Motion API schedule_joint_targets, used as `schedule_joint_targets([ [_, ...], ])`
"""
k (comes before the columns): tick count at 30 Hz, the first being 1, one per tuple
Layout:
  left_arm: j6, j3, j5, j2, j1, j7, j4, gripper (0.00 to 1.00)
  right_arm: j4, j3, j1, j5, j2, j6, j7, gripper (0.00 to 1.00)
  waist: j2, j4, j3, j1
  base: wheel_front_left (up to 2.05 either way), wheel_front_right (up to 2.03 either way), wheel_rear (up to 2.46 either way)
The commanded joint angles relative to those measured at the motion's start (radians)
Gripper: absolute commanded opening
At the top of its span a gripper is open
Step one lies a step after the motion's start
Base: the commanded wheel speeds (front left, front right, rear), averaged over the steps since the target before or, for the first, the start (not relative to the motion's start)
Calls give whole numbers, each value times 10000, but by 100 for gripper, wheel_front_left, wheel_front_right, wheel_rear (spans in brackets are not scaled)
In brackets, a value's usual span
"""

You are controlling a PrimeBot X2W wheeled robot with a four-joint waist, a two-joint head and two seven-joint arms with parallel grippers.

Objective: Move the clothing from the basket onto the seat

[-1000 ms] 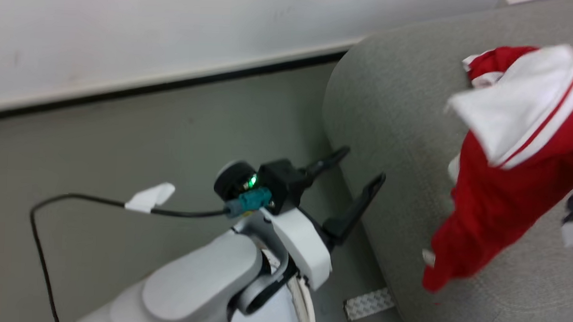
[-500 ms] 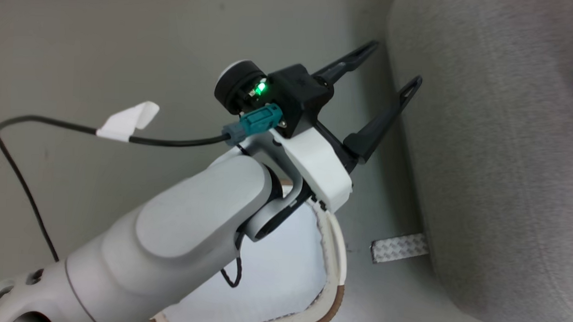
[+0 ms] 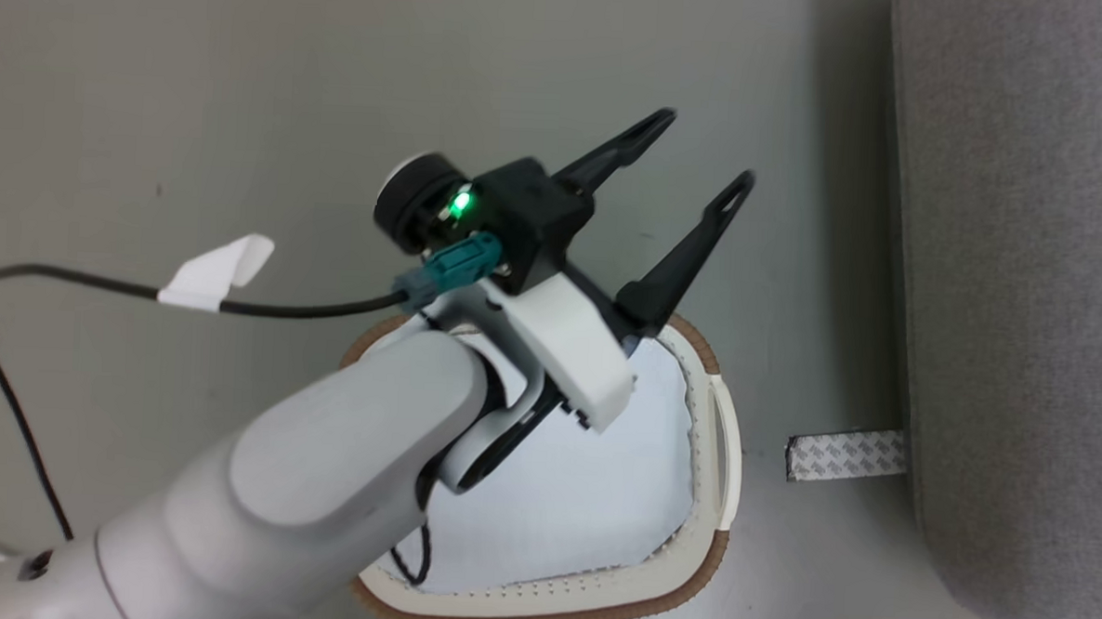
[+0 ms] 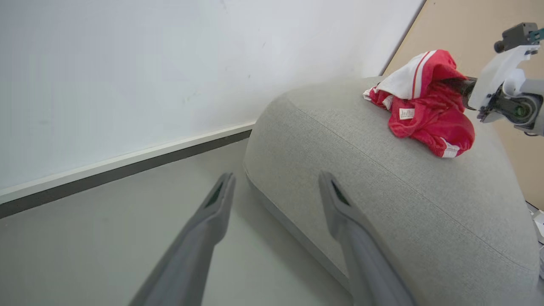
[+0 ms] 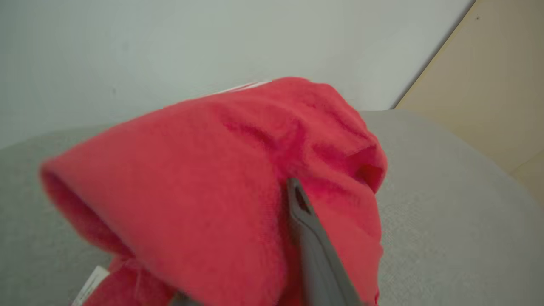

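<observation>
Releasing the clothing (image 4: pixel 425 110) onto the seat (image 4: pixel 374 199) looks like the step in hand.

Garment: red with white stripes, lying bunched on top of the seat towards its far end. It is well apart from the basket (image 3: pixel 688 590), which stands on the floor just beside the seat.

Right gripper (image 4: pixel 464 87): reaches into the garment's side. One finger (image 5: pixel 306 221) shows against the red fabric and the other is covered by a fold. Cannot tell whether the jaws are parted or clamped on cloth.

Left gripper (image 3: pixel 705 149): hovers over the basket, jaws spread wide, holding nothing. A plain white lining (image 3: pixel 580 506) lies in the basket.

Judgement: task nearly done. What remains is a clean let-go.
- Part the jaws fully before any pull-back, as fabric draped over a finger is likely to snag and ride along.
- Withdraw along the fingers' own line, low and slow, away from the heap and not up through it.
- Check that the heap sits inward of the seat's rounded edge, since soft cloth could slide off that curve.
</observation>
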Motion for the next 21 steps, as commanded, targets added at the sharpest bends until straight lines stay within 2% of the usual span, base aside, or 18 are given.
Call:
schedule_joint_targets([
  [1, 11, 12, -113, 122, 226, -58, 17, 100, 334, -96, 220, -289, 25, -21, -120, 100, 0, -58, -238, -3, 0, 0, 0],
  [7, 32, 88, -371, 351, 782, -313, 124, 100, 687, 472, 476, -656, 391, -21, -754, 100, 0, -163, -1067, -3, 0, 0, 0],
  [11, 78, 201, -678, 509, 1357, -695, 358, 100, 370, 1101, 1184, -452, 557, -22, -1101, 100, 0, -207, -1930, -3, 0, 0, 0],
  [16, 333, 576, -1019, 789, 2203, -1108, 677, 100, -886, 1614, 2497, -336, 995, -21, -1374, 100, 0, -55, -3020, -3, 0, 0, 0],
  [21, 719, 1074, -1275, 1014, 3261, -1428, 1087, 100, -3068, 1957, 4354, 147, 1674, -21, -1443, 100, 0, 348, -4171, -3, 0, 0, 0],
])
